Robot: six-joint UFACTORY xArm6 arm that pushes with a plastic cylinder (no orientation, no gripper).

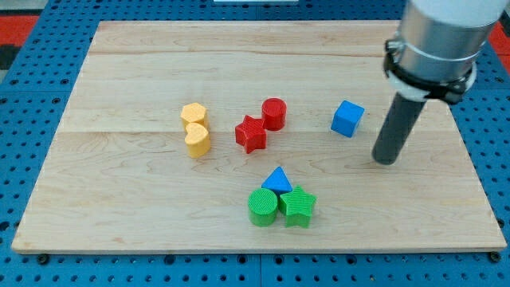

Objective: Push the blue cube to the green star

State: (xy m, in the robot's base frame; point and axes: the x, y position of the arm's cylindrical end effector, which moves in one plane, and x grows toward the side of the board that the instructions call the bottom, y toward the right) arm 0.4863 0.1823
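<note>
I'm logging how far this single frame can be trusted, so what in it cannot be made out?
- Arm: cut off by the view's top edge; only its grey end and rod show.
- my tip: whether it touches the board cannot be told. It stands to the view's right of the blue cube, apart.
- blue triangle: lower part hidden behind the green cylinder and green star.
- Yellow blocks: exact shapes unclear.

I work in a lab-style test bench: a pale wooden board lies on a blue perforated mounting plate, with a red perforated panel showing at ten o'clock.
</note>
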